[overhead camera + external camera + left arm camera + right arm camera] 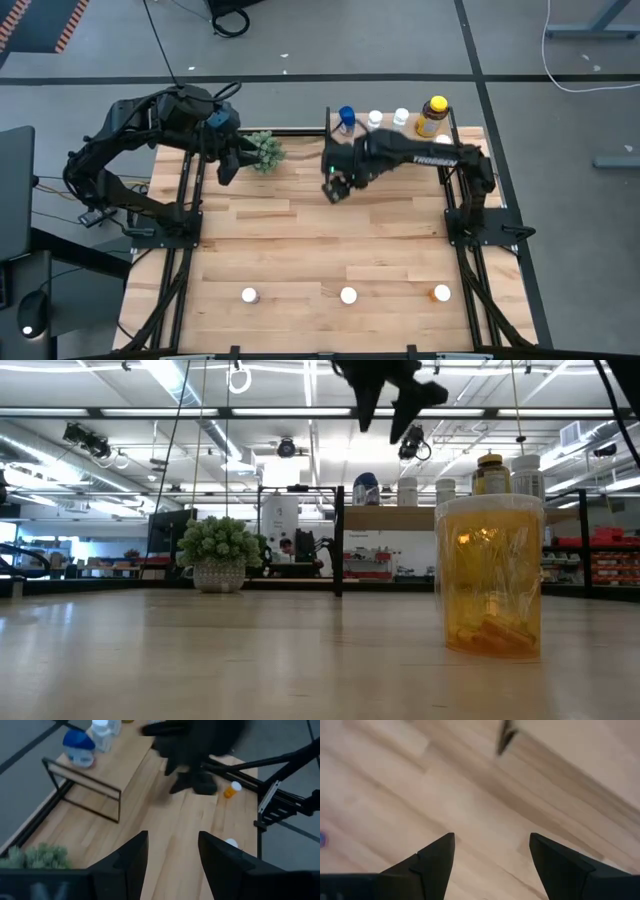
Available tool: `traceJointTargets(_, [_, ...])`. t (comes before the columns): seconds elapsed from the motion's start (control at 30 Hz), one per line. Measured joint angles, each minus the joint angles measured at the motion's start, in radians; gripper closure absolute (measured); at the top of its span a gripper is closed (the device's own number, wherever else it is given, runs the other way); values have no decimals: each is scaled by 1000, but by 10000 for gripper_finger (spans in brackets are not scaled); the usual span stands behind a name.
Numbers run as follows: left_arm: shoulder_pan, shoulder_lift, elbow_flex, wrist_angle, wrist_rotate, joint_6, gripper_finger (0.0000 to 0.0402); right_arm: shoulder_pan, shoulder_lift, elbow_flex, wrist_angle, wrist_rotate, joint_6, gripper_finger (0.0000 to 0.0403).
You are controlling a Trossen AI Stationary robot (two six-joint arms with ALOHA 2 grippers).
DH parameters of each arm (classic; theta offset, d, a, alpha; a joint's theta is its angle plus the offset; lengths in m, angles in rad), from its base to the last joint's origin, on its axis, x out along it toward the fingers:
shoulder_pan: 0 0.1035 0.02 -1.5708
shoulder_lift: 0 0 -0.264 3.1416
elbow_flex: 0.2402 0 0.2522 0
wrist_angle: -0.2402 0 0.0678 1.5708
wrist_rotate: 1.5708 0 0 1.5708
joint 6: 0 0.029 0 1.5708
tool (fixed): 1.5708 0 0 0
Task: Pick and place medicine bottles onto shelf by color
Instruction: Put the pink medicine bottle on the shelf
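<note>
Above the middle of the table, the right gripper (336,188) hangs in the air just in front of the shelf (465,132). Its arm reaches in from the right side and bends down at the wrist. Its two fingers (436,857) are spread apart with only bare wood between them, so it holds nothing.

The left gripper (226,170) waits at the far left of the table, next to the green plant (266,152). Its fingers (131,851) are also apart and hold nothing.

On the shelf at the far side stand a blue bottle (347,119), three white bottles (376,120), and a bigger amber bottle with a yellow cap (433,116).

Near the front edge of the table stand three more bottles, well apart in a row: a white-capped bottle (249,295) on the left, another white-capped bottle (348,295) in the middle, and an orange bottle (441,293) on the right. In the low view, the orange bottle (489,575) has small pills lying at its bottom.
</note>
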Motion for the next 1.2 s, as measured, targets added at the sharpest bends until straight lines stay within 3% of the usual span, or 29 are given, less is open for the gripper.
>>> traceJointTargets(0.13, [0,-15,0,-37,0,-4,218,91,0,0,42,69,-25,137])
traceJointTargets(0.27, [0,-16,0,-33,0,2,221,148,0,0,125,117,-155,137])
traceJointTargets(0.37, [0,-16,0,-19,0,0,223,183,0,0,174,125,-115,137])
traceJointTargets(0.57, [0,-13,0,-6,0,-10,219,257,-1,-12,207,123,-4,140])
traceJointTargets(0.77, [-6,6,0,9,-1,-96,220,346,-1,-193,367,9,31,145])
traceJointTargets(0.9, [-35,7,0,-8,-3,-149,217,414,1,-300,428,-37,161,139])
traceJointTargets(1.2, [-86,18,0,0,-3,-103,223,566,0,-427,537,-12,576,96])
